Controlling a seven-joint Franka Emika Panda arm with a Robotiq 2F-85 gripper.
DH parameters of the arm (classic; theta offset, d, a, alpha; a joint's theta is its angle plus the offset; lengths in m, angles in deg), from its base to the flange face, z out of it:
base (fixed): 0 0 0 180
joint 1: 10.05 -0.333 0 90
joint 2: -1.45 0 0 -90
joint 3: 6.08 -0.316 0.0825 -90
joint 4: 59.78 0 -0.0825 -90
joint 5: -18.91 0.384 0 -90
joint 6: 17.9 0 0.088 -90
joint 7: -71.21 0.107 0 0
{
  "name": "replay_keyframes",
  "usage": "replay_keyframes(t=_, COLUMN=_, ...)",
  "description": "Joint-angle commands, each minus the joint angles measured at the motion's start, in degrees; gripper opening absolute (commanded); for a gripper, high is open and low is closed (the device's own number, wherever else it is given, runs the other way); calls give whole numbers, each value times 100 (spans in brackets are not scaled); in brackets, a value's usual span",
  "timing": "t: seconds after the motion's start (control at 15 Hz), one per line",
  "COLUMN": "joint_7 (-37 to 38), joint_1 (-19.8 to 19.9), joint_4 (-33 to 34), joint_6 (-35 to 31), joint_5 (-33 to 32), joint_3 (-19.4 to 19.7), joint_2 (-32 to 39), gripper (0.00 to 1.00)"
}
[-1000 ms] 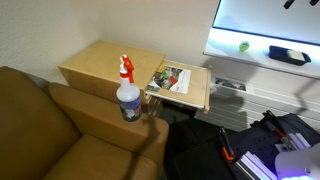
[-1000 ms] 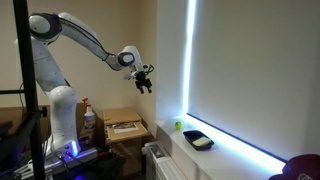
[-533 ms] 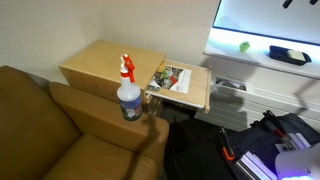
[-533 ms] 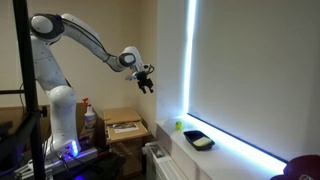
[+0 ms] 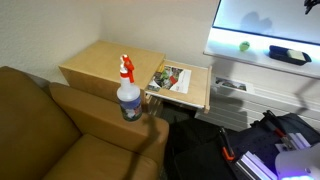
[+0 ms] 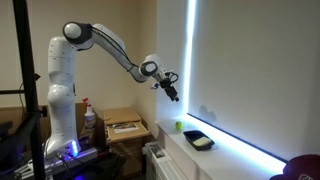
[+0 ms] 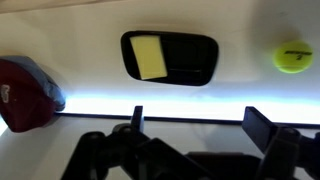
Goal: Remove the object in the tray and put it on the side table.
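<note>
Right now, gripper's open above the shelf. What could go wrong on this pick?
Wrong target: the green ball sits on the white shelf near the tray, close in colour to the yellow object.
That object lies flat toward one end of the shallow tray; the open gripper could catch the rim or shove the tray.

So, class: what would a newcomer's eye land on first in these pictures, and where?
The white robot arm stretches toward the glowing strip of light, its open gripper high above the white shelf. In the wrist view, the dark tray holds a yellow object, with a green ball apart beside it.
</note>
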Motion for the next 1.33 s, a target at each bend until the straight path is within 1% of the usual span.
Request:
replay_keyframes(t=0.0, joint_7=47, joint_1=-192, joint_4=293, joint_6=121, joint_5=260, joint_3=281, joint_2=306, gripper=100)
replay_keyframes(t=0.13, joint_7=43, joint_1=-205, joint_4=711, joint_6=350, joint_5=577, joint_3=324, joint_2=686, gripper=100)
replay_keyframes(t=0.2, joint_7=68, joint_1=-222, joint_4=794, joint_6=383, joint_5=615, joint_3=322, joint_2=746, gripper=100)
replay_keyframes(t=0.27, joint_7=143, joint_1=-279, joint_4=848, joint_6=318, joint_5=464, joint_3=375, joint_2=892, gripper=100)
replay_keyframes(t=0.33, joint_7=624, joint_1=-384, joint_4=1177, joint_6=279, joint_5=205, joint_3=550, joint_2=1319, gripper=100)
replay_keyframes(t=0.47, joint_7=1423, joint_1=-497, joint_4=1753, joint_6=124, joint_5=105, joint_3=804, joint_2=2099, gripper=100)
replay_keyframes(t=0.53, joint_7=1791, joint_1=-378, joint_4=1975, joint_6=178, joint_5=26, joint_3=733, joint_2=2360, gripper=100)
replay_keyframes(t=0.67, joint_7=2278, joint_1=-374, joint_4=2594, joint_6=410, joint_5=225, joint_3=835, joint_2=3060, gripper=100)
replay_keyframes(t=0.73, joint_7=2345, joint_1=-508, joint_4=2927, joint_6=521, joint_5=495, joint_3=1033, joint_2=3449, gripper=100)
replay_keyframes(t=0.93, joint_7=2706, joint_1=-479, joint_4=3829, joint_6=900, joint_5=827, joint_3=1236, joint_2=4372, gripper=100)
replay_keyframes(t=1.13, joint_7=2803, joint_1=-336, joint_4=4620, joint_6=1401, joint_5=1059, joint_3=1364, joint_2=5107, gripper=100)
replay_keyframes(t=1.27, joint_7=2716, joint_1=-213, joint_4=5076, joint_6=1735, joint_5=1121, joint_3=1381, joint_2=5467, gripper=100)
